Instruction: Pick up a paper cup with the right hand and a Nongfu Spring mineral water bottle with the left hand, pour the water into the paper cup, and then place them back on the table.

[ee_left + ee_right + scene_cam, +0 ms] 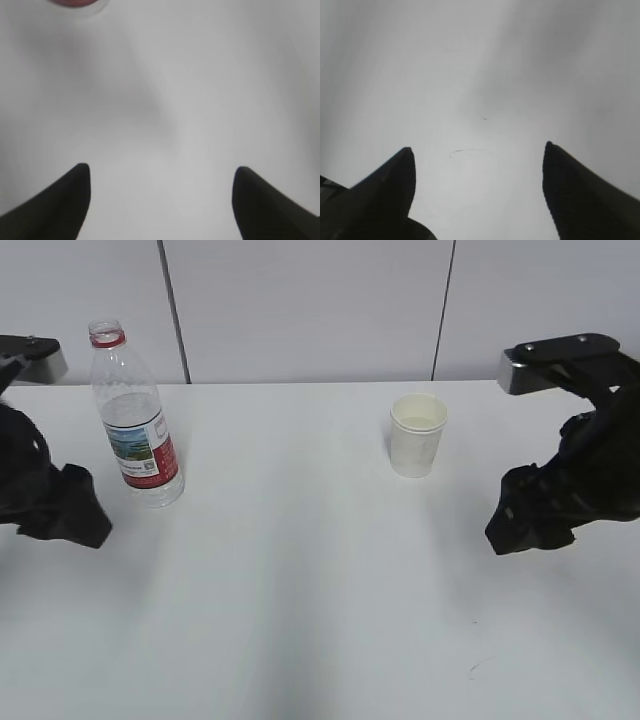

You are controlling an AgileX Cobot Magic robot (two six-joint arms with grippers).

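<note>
Bottle point(135, 420) and cup point(417, 434) well apart

Grey wall panels point(300, 300) behind, split by two dark vert. seams point(172, 310).

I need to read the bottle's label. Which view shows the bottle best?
The exterior view: the bottle stands upright on the table, whole, label facing the camera. The left wrist view catches only a blurred red sliver of it at the top edge. The right wrist view shows none of it.
</note>
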